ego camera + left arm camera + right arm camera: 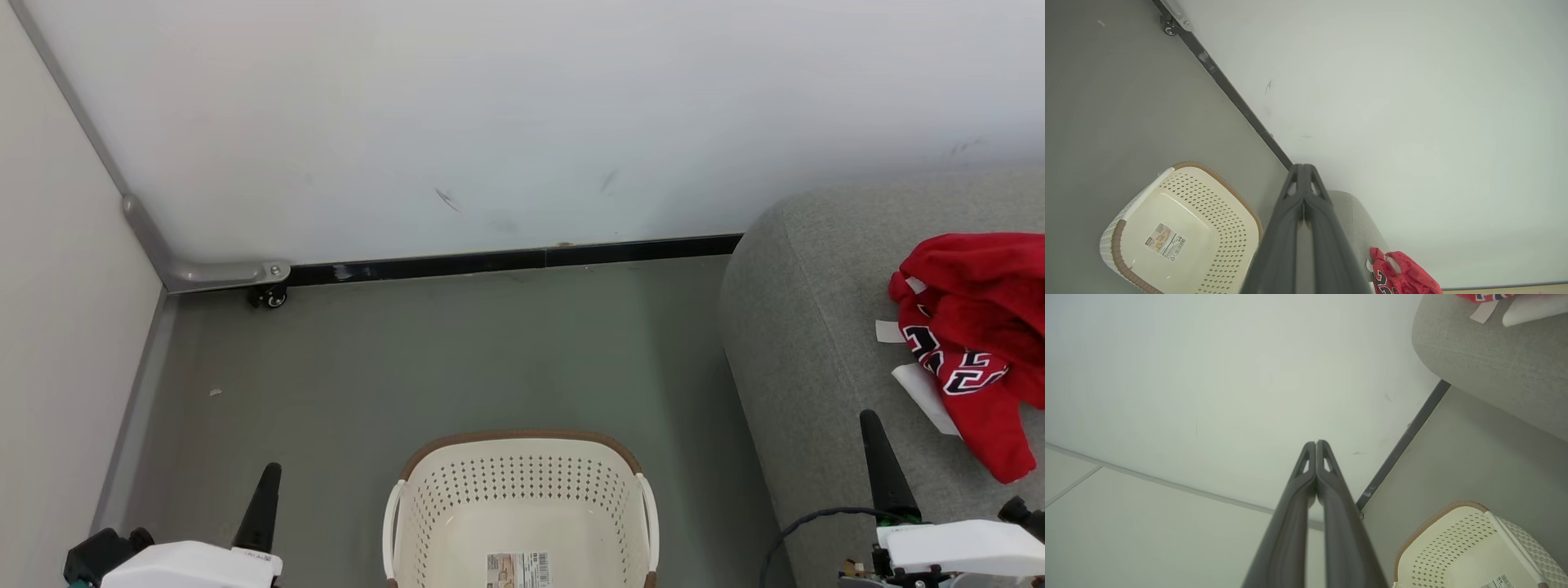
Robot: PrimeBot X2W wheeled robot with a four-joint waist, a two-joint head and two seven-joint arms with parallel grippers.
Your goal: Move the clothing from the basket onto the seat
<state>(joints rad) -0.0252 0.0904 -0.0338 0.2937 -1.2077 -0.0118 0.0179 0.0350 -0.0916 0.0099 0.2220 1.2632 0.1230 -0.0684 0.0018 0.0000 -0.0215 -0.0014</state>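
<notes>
The red clothing (976,335) lies in a crumpled heap on the grey seat (816,343) at the right, black white-outlined numerals showing; a corner of the clothing (1400,275) also appears in the left wrist view. The cream basket (522,514) stands on the floor at bottom centre, with only the barcode sticker on its bottom. My left gripper (265,490) is at the lower left, fingers pressed together and holding nothing. My right gripper (882,465) rises at the lower right over the seat's front edge, shut and holding nothing.
A white wall with a black skirting strip (506,261) runs behind the grey floor. A metal bracket and a small caster wheel (269,296) sit in the left corner. White paper tags (918,384) lie beside the garments on the seat.
</notes>
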